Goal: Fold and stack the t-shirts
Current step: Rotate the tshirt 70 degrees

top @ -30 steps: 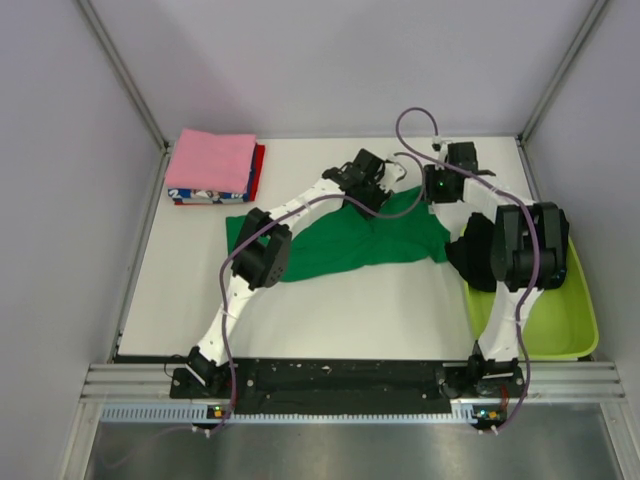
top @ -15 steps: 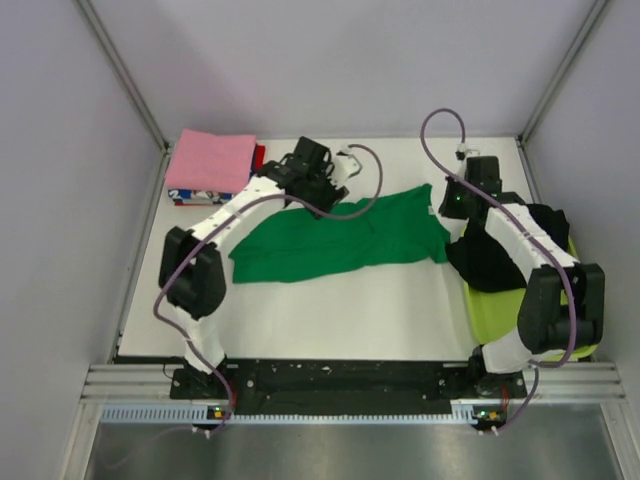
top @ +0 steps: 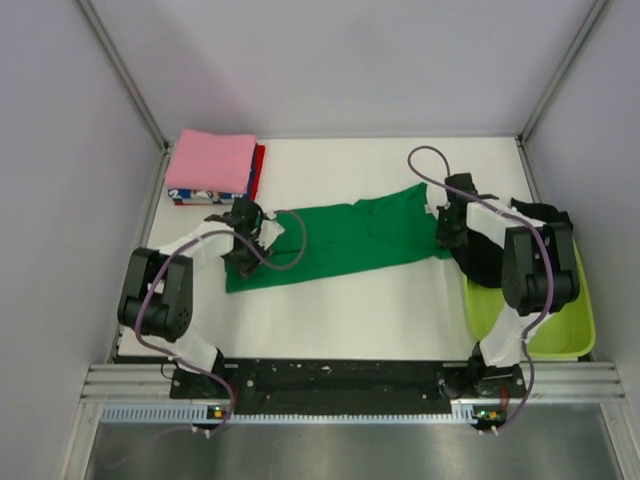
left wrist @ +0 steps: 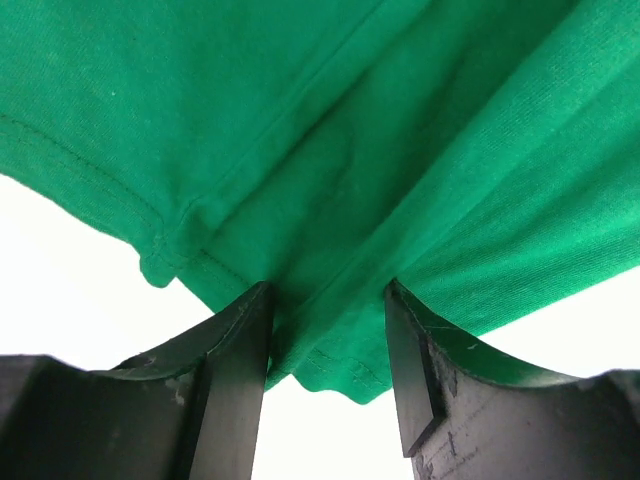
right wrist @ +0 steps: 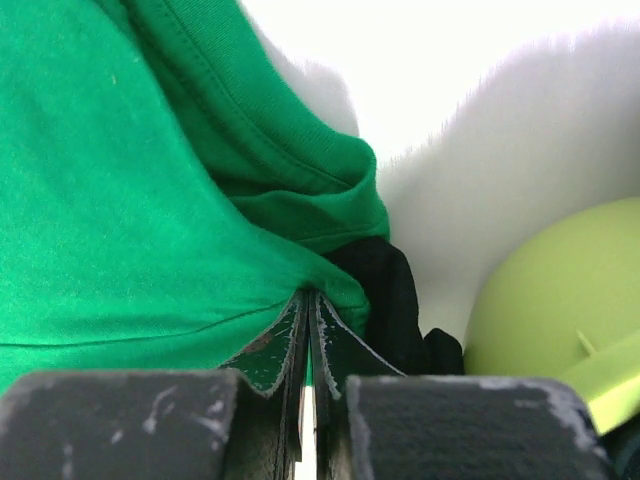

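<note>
The bright green t-shirt (top: 350, 235) lies spread across the middle of the white table. My left gripper (top: 243, 250) is low at its left end. In the left wrist view the left gripper (left wrist: 327, 290) is open, with the shirt's (left wrist: 350, 150) hemmed corner lying between the fingers (left wrist: 240, 380). My right gripper (top: 447, 228) is at the shirt's right edge. The right wrist view shows the right gripper (right wrist: 308, 295) shut on the green cloth (right wrist: 120, 200). The black t-shirt (top: 485, 255) lies bunched beside it (right wrist: 385, 290). The folded pink tee (top: 210, 160) tops the red (top: 259, 170) and blue-white printed (top: 205, 196) ones at the back left.
The lime-green plastic tub (top: 575, 320) stands at the right edge with the black shirt draped over its rim; it also shows in the right wrist view (right wrist: 540, 290). Grey walls close the table on three sides. Purple cables loop over both arms.
The left arm has swung outward from the shirt's middle. The left gripper has moved to the shirt's left corner and the right gripper down to its right edge. The shirt now lies flatter.
</note>
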